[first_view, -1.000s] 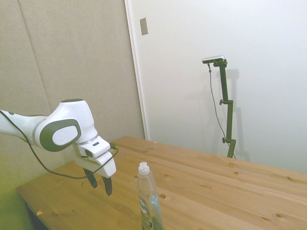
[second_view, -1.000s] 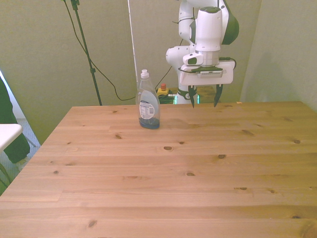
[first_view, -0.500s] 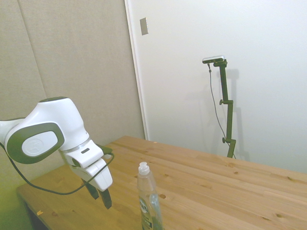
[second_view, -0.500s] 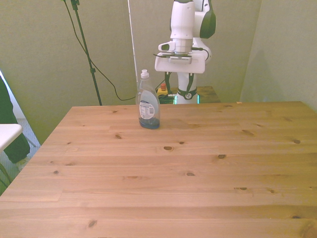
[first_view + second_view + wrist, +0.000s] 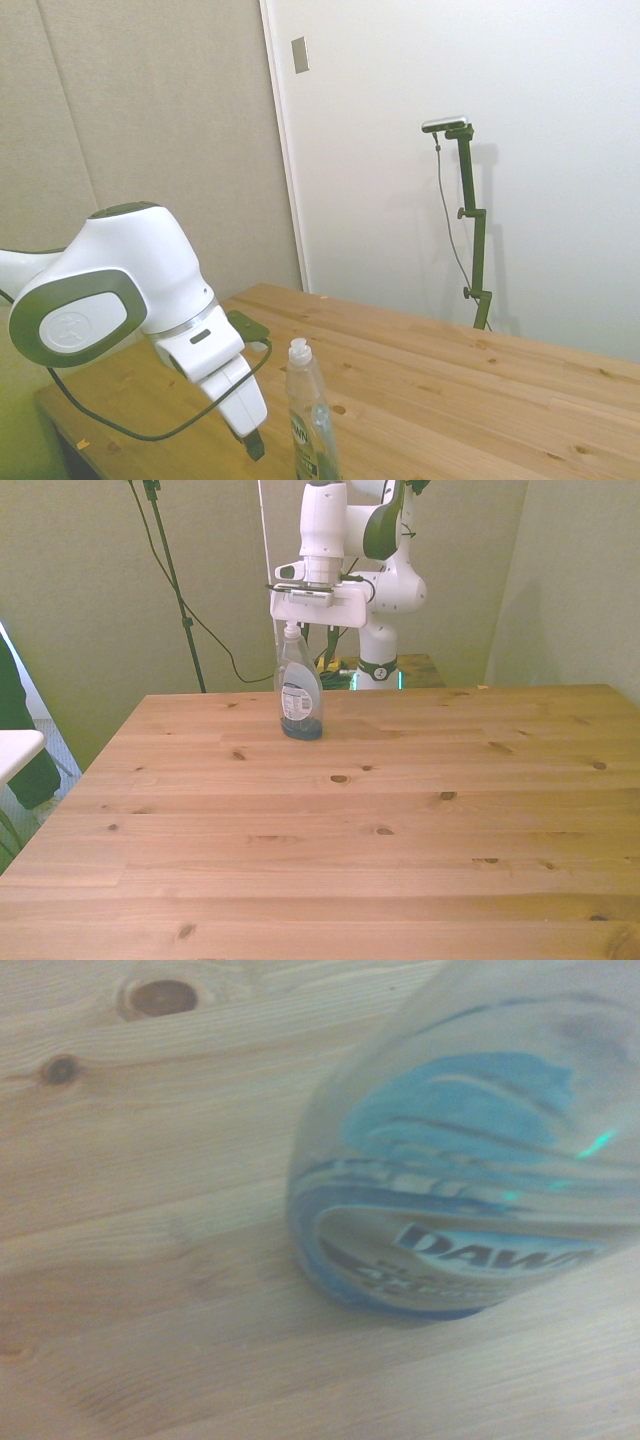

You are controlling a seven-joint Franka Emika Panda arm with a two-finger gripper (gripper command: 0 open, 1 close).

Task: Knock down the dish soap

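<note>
Near the table's (image 5: 400,810) far edge, left of centre in the front view, the dish soap (image 5: 299,692) stood upright. Within a few seconds the gripper (image 5: 309,628) had swung in just behind its cap; finger spread couldn't be told. A push looked imminent.

We see soft, even room light in the side view, with a faint shadow beside the stand on the white wall (image 5: 560,200). The front view carries a yellow-green cast, and the worktop (image 5: 380,820) is evenly lit with no hard shadows. The wrist view is blurred throughout; the bottle (image 5: 470,1160) fills much of its right side, with small green glints on its plastic.
</note>
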